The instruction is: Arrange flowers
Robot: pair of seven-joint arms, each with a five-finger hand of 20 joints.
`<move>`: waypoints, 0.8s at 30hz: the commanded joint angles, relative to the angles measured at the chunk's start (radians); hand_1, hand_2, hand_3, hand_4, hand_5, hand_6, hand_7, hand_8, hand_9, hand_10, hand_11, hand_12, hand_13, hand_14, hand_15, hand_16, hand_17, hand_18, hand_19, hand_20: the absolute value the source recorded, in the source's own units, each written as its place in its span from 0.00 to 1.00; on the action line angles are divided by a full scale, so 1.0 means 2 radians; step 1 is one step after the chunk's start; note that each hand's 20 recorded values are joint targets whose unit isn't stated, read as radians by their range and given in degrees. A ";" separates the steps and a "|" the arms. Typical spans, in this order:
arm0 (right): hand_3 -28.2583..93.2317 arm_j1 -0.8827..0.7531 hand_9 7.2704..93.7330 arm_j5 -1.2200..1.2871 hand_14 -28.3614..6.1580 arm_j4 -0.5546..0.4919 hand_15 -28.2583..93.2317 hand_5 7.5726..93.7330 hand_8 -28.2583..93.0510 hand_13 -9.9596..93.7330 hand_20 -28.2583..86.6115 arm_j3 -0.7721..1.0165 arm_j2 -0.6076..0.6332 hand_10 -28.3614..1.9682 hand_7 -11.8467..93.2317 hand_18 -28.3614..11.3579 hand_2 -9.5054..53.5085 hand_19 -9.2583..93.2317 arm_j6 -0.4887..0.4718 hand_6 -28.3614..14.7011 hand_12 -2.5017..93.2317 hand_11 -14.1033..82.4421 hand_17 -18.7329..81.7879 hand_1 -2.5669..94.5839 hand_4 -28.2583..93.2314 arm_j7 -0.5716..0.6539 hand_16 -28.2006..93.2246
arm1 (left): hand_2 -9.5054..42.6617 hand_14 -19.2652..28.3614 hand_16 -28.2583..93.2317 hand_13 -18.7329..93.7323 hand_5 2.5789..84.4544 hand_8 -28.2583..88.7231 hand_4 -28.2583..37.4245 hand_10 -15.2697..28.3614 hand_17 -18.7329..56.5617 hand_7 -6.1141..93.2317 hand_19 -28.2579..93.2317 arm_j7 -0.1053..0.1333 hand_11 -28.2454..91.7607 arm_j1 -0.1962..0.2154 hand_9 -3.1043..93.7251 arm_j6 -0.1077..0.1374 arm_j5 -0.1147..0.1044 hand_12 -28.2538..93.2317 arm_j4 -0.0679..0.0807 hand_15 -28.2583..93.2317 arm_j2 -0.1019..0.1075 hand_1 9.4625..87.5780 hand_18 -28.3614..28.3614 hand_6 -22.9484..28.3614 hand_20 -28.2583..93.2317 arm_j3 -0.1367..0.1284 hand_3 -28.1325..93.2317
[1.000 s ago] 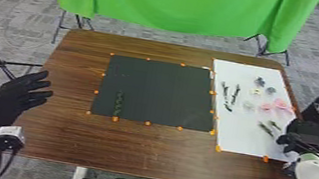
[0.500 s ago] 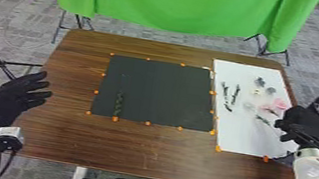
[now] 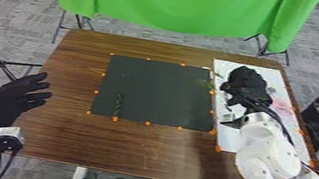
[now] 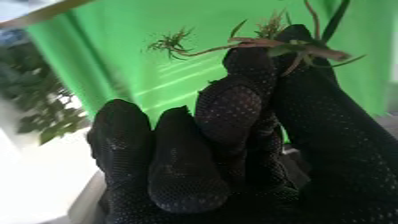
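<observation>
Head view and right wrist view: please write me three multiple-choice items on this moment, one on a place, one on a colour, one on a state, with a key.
1. Where does the green sprig lie on the black mat?
A) far right corner
B) toward the near left corner
C) dead centre

2. What colour is the hanging cloth?
A) green
B) red
C) white

3. What is the state of the right robot hand?
A) open and empty
B) a fist
C) pinching a thin stem

Key:
1 B: the head view shows it low on the mat's left side.
2 A: both views show it bright green.
3 C: the wrist view shows the stem at its fingertips and thumb.
</observation>
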 commanded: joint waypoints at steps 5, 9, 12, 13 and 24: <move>1.00 0.057 0.94 -0.067 0.69 0.084 0.95 0.73 0.46 0.90 0.77 -0.107 -0.139 0.67 0.70 0.18 0.10 1.00 -0.087 0.69 0.43 0.73 0.75 0.31 0.22 0.008 0.54 | 0.21 0.76 0.22 0.37 0.34 0.15 0.02 0.65 0.13 0.25 0.61 -0.016 0.42 -0.012 0.31 -0.010 0.005 0.34 0.003 0.51 -0.009 0.20 0.90 0.53 0.28 0.011 0.81; 0.99 0.060 0.95 -0.075 0.69 0.109 0.95 0.74 0.46 0.90 0.77 -0.129 -0.161 0.67 0.70 0.18 0.10 1.00 -0.106 0.70 0.43 0.73 0.75 0.31 0.21 0.017 0.54 | 0.21 0.76 0.22 0.37 0.34 0.15 0.02 0.65 0.13 0.25 0.61 -0.020 0.42 -0.020 0.31 -0.013 0.006 0.34 0.006 0.51 -0.008 0.20 0.90 0.53 0.28 0.017 0.81; 0.99 0.063 0.95 -0.080 0.69 0.124 0.95 0.74 0.46 0.91 0.77 -0.140 -0.172 0.68 0.70 0.19 0.10 1.00 -0.114 0.71 0.43 0.73 0.76 0.31 0.20 0.024 0.54 | 0.21 0.76 0.22 0.37 0.34 0.15 0.02 0.65 0.13 0.25 0.61 -0.023 0.42 -0.026 0.31 -0.016 0.008 0.35 0.008 0.51 -0.007 0.20 0.90 0.53 0.28 0.020 0.81; 0.99 0.062 0.95 -0.082 0.69 0.128 0.95 0.75 0.46 0.91 0.77 -0.141 -0.176 0.68 0.70 0.19 0.10 1.00 -0.109 0.71 0.43 0.73 0.76 0.31 0.20 0.023 0.54 | 0.21 0.76 0.22 0.37 0.34 0.15 0.02 0.65 0.13 0.25 0.61 -0.023 0.42 -0.028 0.31 -0.018 0.008 0.35 0.009 0.51 -0.007 0.20 0.90 0.53 0.28 0.021 0.81; 0.97 0.069 1.00 -0.081 0.71 0.149 0.94 0.80 0.42 0.93 0.77 -0.153 -0.205 0.71 0.66 0.19 0.11 1.00 -0.099 0.75 0.42 0.69 0.78 0.33 0.15 0.022 0.54 | 0.21 0.76 0.22 0.37 0.34 0.15 0.02 0.65 0.12 0.25 0.61 -0.030 0.42 -0.043 0.31 -0.023 0.010 0.34 0.014 0.51 -0.002 0.20 0.90 0.53 0.28 0.030 0.81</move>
